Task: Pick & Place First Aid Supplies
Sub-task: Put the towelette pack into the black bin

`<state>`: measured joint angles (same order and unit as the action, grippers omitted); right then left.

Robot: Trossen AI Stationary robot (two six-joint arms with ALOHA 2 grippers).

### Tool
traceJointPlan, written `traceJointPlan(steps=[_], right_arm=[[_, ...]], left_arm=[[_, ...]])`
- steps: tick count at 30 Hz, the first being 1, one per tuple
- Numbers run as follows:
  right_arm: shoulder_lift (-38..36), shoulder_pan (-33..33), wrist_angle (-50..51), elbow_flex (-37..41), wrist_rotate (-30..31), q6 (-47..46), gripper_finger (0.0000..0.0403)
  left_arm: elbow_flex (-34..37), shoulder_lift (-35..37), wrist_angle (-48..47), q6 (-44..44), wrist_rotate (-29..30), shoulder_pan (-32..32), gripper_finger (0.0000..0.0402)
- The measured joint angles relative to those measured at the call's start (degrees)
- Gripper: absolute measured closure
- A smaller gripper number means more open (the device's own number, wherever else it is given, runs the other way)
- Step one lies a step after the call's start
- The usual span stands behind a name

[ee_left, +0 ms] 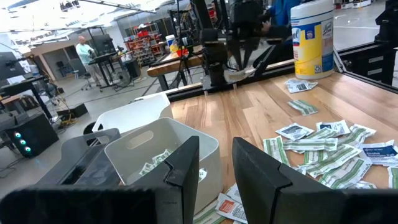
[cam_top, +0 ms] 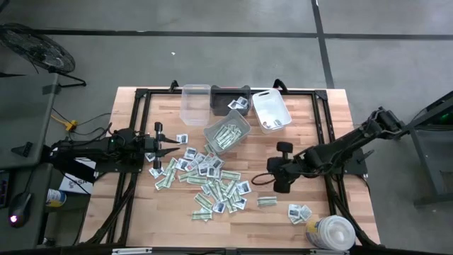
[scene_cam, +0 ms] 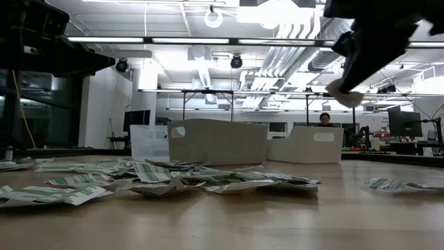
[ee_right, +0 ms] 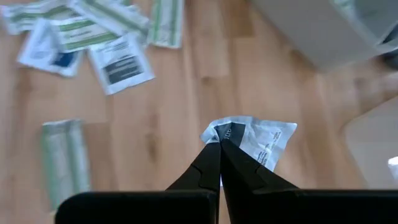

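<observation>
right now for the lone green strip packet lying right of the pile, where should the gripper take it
Probably from straight above, pinching one long edge of the green strip packet: it lies flat and alone on the table. The right gripper already pinches a white packet by its corner.

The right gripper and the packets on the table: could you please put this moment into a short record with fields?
right gripper: shut on a white packet, held above the bare wood of the table
left gripper: open, at the left edge of the pile, holding nothing
loose packets: pile spread over the middle of the table, a few strays near the round tub
grey bin: holds green-and-white strips
white bin: holds a few packets
clear bin: empty
</observation>
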<state>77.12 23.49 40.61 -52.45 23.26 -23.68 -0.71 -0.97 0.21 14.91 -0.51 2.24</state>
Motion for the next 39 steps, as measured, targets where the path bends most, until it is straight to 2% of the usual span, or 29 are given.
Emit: traceJointPlan(steps=[5, 9, 17, 28, 39], right_arm=[[0.00, -3.79, -0.20, -0.74, 3.38, 3.09, 0.0403], [0.00, -9.64, 1.75, -3.73, 4.22, 3.33, 0.0403], [1.92, -25.41, 1.50, -10.51, -1.21, 13.60, 0.0403], [16.19, -41.57, -0.19, -25.78, -8.95, 31.25, 0.0403], [33.17, -49.34, -0.22, -45.17, -13.52, 32.52, 0.0403]], left_arm=[[0.02, -0.02, 0.00, -0.01, 0.00, -0.02, 0.0305], [0.00, -0.02, 0.02, 0.00, 0.00, -0.01, 0.0305], [0.00, -0.01, 0.00, 0.00, 0.00, 0.00, 0.0305], [0.01, 0.00, 0.01, 0.01, 0.02, -0.01, 0.0305], [0.01, -0.02, 0.06, 1.72, -1.33, -0.02, 0.0305]])
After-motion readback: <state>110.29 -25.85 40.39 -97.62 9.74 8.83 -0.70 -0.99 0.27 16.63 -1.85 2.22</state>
